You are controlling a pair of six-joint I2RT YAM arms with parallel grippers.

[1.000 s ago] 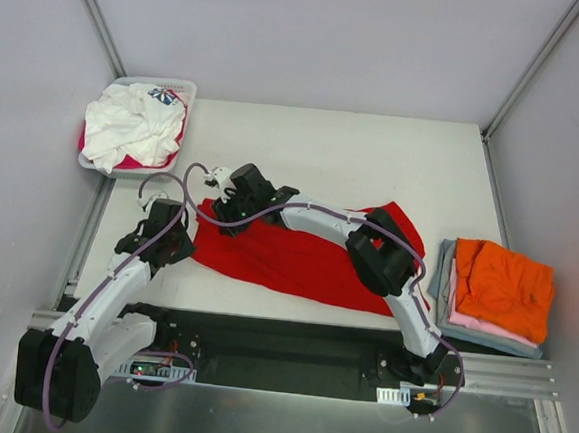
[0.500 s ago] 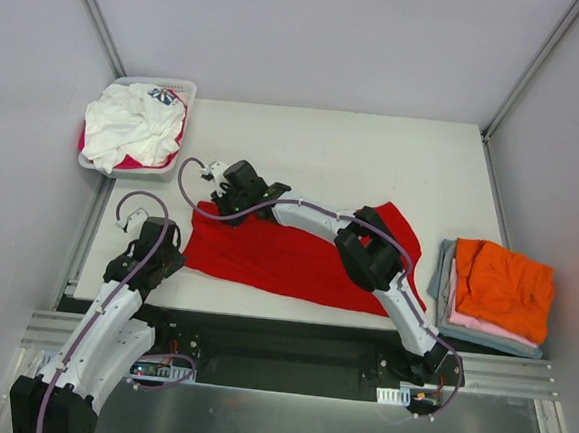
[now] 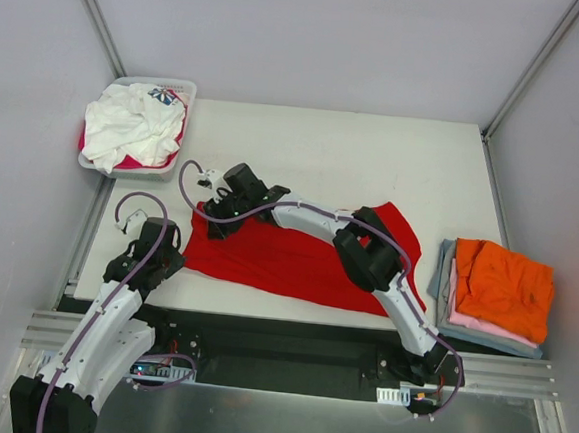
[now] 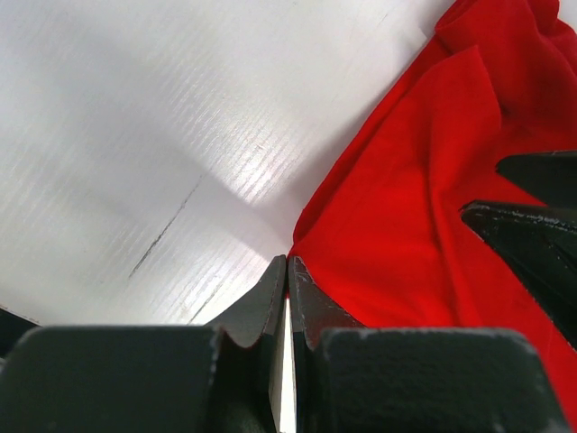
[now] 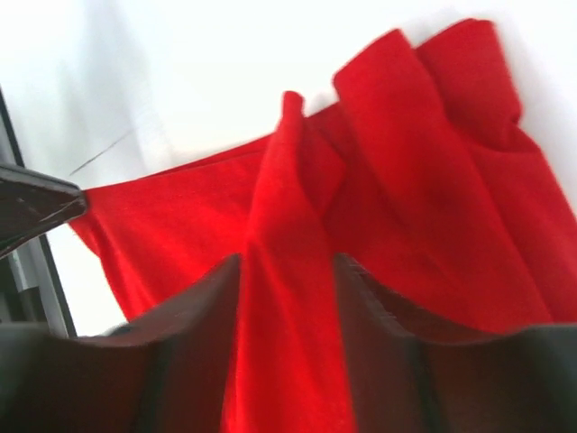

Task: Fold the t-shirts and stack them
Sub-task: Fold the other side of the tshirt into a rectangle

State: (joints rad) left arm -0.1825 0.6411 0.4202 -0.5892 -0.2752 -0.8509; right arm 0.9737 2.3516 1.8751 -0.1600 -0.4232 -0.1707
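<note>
Red shirt (image 3: 296, 262) lay spread on table (image 3: 374, 163), front-centre. L hand (image 4: 287, 266) closed, tips at shirt's left edge. R hand (image 5: 287, 266) astride raised fold at far-left corner, jaws apart; couldn't tell if gripping.

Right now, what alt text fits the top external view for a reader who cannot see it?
A red t-shirt lies spread on a white table, with the right gripper at its left edge. Folded shirts, orange on top, are stacked at the right; a white basket of crumpled shirts sits at the far left corner.
</note>
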